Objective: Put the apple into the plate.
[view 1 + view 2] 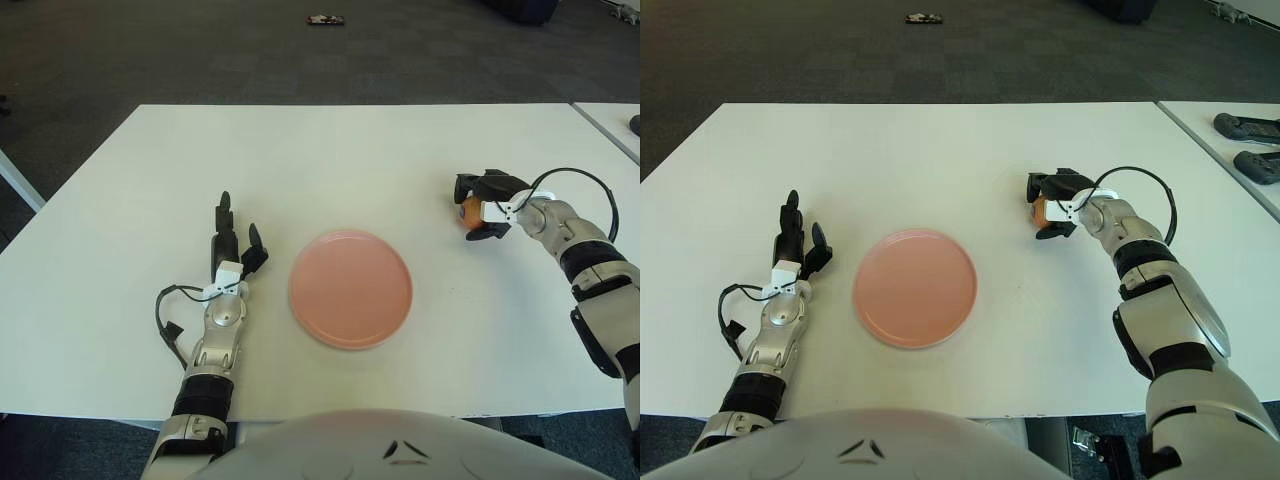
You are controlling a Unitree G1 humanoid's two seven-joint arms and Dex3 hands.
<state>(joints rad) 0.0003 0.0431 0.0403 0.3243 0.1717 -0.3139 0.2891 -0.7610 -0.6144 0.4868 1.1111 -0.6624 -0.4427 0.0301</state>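
A small orange-red apple sits on the white table, to the right of a pink round plate. My right hand has its black fingers curled around the apple, which is mostly covered by them; only a sliver of it shows. In the right eye view the same apple peeks out of the right hand. My left hand shows left of the plate, fingers straight and spread, holding nothing. The plate holds nothing.
A second table edge lies at the far right, with dark controllers on it. Dark carpet surrounds the table, with a small dark object on the floor far behind.
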